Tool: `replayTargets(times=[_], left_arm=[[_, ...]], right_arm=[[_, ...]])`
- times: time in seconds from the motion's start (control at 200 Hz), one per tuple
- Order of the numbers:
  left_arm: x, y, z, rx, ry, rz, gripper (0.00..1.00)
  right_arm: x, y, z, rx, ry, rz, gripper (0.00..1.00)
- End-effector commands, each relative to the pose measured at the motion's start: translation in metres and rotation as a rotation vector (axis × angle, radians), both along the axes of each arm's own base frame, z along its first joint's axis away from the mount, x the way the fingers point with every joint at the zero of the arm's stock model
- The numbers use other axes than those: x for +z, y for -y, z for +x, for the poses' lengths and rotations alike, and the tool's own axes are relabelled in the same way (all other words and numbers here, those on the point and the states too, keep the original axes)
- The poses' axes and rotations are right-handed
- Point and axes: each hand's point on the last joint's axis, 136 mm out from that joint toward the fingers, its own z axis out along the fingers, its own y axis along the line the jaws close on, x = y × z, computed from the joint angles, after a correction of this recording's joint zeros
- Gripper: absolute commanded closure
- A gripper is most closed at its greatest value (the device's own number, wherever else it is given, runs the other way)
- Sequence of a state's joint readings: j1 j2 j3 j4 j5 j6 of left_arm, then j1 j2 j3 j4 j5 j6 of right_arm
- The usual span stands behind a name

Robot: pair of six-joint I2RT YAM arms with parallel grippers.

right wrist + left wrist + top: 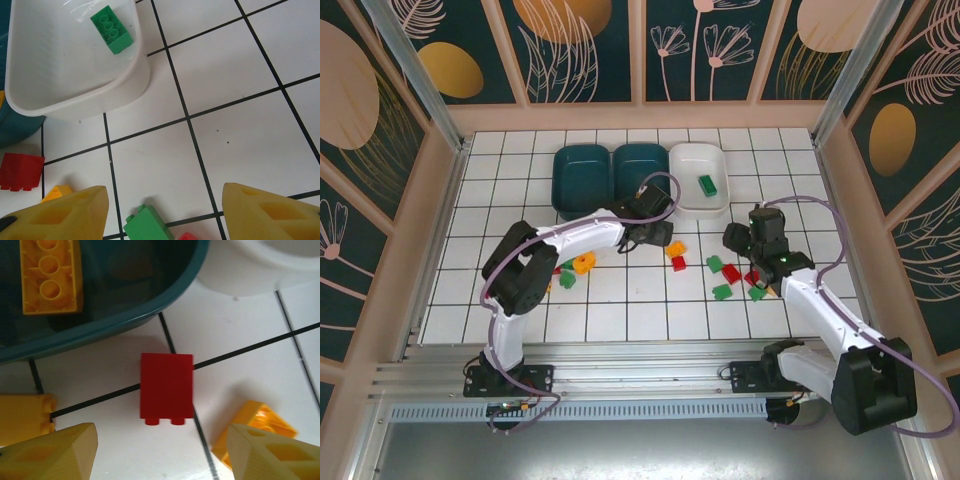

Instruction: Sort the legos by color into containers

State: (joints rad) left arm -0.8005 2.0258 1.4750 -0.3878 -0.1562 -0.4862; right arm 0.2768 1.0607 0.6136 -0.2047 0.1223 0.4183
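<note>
The red lego looks light, stiff, slick; grip its flat sides; both arms' jaws gape wide, empty

Tiled table with containers, loose legos

No writing, label, brand, number or sign can be read in any view. The wall panels carry drawn leaves and flowers, not letters. The red brick on the tiled surface and the green brick in the white tray have plain faces, and any mark on their studs is too small to make out.
</note>
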Motion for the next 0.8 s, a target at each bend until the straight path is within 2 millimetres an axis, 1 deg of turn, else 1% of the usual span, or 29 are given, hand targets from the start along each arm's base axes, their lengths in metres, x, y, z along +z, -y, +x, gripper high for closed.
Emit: replayTargets(times=[0.0, 0.17, 0.285, 0.385, 0.49, 0.591, 0.666, 0.726, 0.791], left_arm=[[0.002, 0.0, 0.01, -0.025, 0.045, 0.068, 0.31], [-0.012, 0.012, 0.015, -0.054, 0.033, 0.065, 0.33], [-0.02, 0.015, 0.015, -0.064, 0.025, 0.063, 0.36], [-0.027, 0.015, 0.016, -0.069, 0.018, 0.067, 0.4], [-0.033, 0.017, 0.015, -0.077, 0.018, 0.065, 0.52], [-0.033, 0.018, 0.013, -0.087, 0.019, 0.057, 0.64], [-0.029, 0.02, 0.01, -0.102, 0.02, 0.038, 0.71], [-0.021, 0.023, 0.008, -0.11, 0.027, 0.011, 0.75], [-0.011, 0.025, 0.005, -0.12, 0.03, -0.013, 0.8]], right_arm=[[-0.003, -0.001, -0.003, 0.017, 0.007, 0.029, 0.38], [-0.008, 0.0, -0.002, 0.024, -0.001, 0.033, 0.38], [-0.01, 0.0, -0.002, 0.029, -0.003, 0.043, 0.38], [-0.01, -0.001, -0.002, 0.034, -0.002, 0.051, 0.38], [-0.012, -0.003, -0.002, 0.04, -0.007, 0.056, 0.38], [-0.012, -0.003, -0.002, 0.04, -0.01, 0.058, 0.38], [-0.01, -0.003, -0.001, 0.038, -0.006, 0.061, 0.38], [-0.007, -0.002, 0.0, 0.031, 0.0, 0.067, 0.38], [-0.001, -0.01, 0.003, 0.056, 0.011, 0.099, 0.39]])
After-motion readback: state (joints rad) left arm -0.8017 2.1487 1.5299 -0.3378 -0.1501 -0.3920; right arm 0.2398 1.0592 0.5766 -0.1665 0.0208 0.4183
